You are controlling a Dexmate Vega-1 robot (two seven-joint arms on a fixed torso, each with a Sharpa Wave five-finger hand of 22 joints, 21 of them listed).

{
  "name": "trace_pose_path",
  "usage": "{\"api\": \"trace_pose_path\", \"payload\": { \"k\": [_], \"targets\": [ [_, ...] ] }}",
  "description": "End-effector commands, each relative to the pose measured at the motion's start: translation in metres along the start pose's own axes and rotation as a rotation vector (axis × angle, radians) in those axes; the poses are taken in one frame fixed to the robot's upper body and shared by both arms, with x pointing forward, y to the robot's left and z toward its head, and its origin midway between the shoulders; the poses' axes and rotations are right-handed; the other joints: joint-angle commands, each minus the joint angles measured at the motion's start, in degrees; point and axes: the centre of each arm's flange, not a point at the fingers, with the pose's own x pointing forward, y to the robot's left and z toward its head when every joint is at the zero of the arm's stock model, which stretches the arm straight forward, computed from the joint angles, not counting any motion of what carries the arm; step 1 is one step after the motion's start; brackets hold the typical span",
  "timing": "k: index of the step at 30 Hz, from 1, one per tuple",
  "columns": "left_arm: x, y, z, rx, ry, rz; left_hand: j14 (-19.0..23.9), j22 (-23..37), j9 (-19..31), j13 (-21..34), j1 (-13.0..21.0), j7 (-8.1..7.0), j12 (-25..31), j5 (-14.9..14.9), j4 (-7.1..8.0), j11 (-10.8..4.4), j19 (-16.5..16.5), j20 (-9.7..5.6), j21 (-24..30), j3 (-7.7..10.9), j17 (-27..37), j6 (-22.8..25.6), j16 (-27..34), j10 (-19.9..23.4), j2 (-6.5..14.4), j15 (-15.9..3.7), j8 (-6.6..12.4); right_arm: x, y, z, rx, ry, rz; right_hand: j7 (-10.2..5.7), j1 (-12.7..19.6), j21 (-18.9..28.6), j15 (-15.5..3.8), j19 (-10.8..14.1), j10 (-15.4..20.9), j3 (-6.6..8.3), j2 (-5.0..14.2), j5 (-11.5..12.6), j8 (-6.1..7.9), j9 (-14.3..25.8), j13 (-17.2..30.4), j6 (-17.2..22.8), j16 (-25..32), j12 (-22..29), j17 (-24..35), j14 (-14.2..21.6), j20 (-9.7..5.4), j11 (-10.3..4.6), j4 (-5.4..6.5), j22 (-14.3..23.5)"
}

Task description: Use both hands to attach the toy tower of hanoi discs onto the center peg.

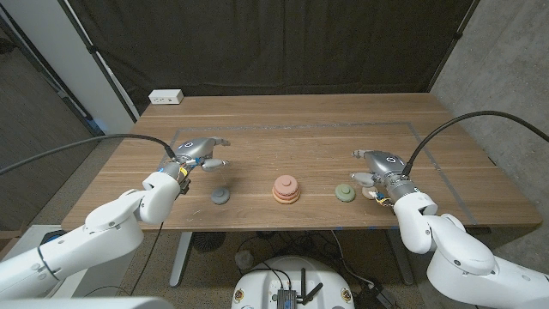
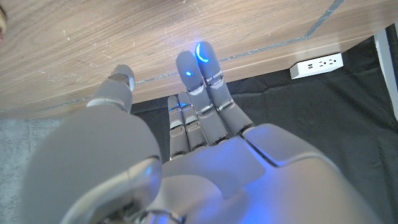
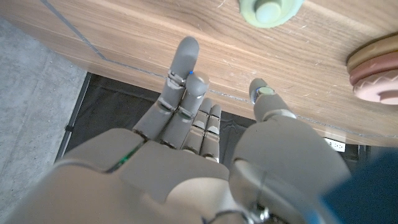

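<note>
On table (image 1: 309, 137): pink stack (image 1: 286, 190) between grey disc (image 1: 221, 196) and green disc (image 1: 345, 193); left hand (image 1: 200, 153), right hand (image 1: 375, 166) spread, holding nothing.

In the right wrist view, the stacked pink and tan wooden discs (image 3: 376, 70) were cut off at the frame edge, as was the pale green disc (image 3: 268, 11); the centre peg could not be made out.

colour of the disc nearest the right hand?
Pale green disc, lying on the table beside the right hand. Clearest in the head view.
</note>
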Motion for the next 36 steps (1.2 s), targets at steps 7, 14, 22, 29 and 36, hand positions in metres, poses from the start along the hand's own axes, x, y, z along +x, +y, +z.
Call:
{"api": "trace_pose_path", "payload": {
  "k": [7, 14, 22, 29, 36],
  "targets": [
    [0.006, 0.001, -0.004, -0.002, -0.014, 0.000, 0.0, 0.0, 0.1, 0.1, -0.7, -0.07, 0.2, 0.3, 0.14, -0.12, -0.1, -4.94, -0.2, 0.38, 0.2, 1.1, -0.3, 0.8, 0.8, -5.50, 0.07, -0.012, 0.007, 0.011, -0.021, 0.021, 0.106, -0.51, -0.5, -0.3, -4.08, -0.7, -1.6, -1.45, -1.38, -0.2, 0.07, -0.1, -0.3, -3.0, -1.3, 0.7, -1.0, -1.1, -4.37, 0.35, 0.20, 0.2],
    [0.007, 0.002, -0.003, 0.003, -0.022, -0.001, -0.1, 0.0, 0.1, 0.1, -0.9, 0.00, 0.2, 0.3, 0.09, 0.01, -0.1, -4.90, -0.3, 0.61, 0.2, 1.5, -0.5, 1.1, 1.0, -5.50, 0.06, -0.013, 0.010, 0.013, -0.028, 0.034, 0.130, -0.26, -0.5, -0.3, -4.10, -0.8, -1.8, -2.04, -1.70, -0.5, 0.33, -0.3, -0.6, -3.5, -1.4, 0.8, -1.0, -0.8, -4.40, 0.29, 0.18, 0.2],
    [0.005, 0.003, -0.004, 0.006, -0.026, -0.002, -0.1, 0.0, 0.2, 0.1, -1.0, 0.07, 0.2, 0.3, 0.01, -0.05, -0.1, -4.88, -0.4, 0.79, 0.3, 1.5, -0.5, 1.2, 1.2, -5.50, 0.00, -0.012, 0.012, 0.017, -0.041, 0.048, 0.145, -0.07, -0.5, -0.4, -4.10, -0.9, -2.2, -2.37, -1.83, -0.6, 0.49, -0.3, -0.7, -3.8, -2.0, 0.9, -1.5, -1.2, -4.38, 0.27, 0.21, 0.1],
    [0.002, 0.004, -0.009, -0.003, -0.016, -0.001, -0.1, 0.0, 0.2, 0.1, -1.0, 0.06, 0.2, 0.4, -0.04, -0.05, -0.1, -4.87, -0.4, 0.96, 0.3, 1.6, -0.5, 1.3, 1.3, -5.50, -0.06, -0.009, 0.015, 0.022, -0.047, 0.049, 0.163, 0.55, -0.4, -0.5, -4.10, -1.0, -2.6, -2.76, -1.91, -0.8, 0.78, -0.4, -0.9, -3.7, -1.9, 0.9, -1.3, -0.8, -4.38, 0.41, 0.20, 0.1],
    [0.003, 0.003, -0.011, -0.008, -0.015, -0.009, -0.1, 0.0, 0.2, 0.2, -1.1, 0.09, 0.2, 0.4, -0.07, -0.10, -0.1, -4.86, -0.4, 1.05, 0.4, 1.7, -0.6, 1.3, 1.3, -5.51, -0.09, -0.008, 0.019, 0.024, -0.048, 0.060, 0.177, 0.51, -0.3, -0.6, -4.11, -1.3, -2.8, -3.07, -2.07, -0.9, 1.09, -0.4, -1.0, -3.3, -2.2, 1.0, -1.6, -1.1, -4.38, 0.71, 0.18, 0.1]
  ]
}}
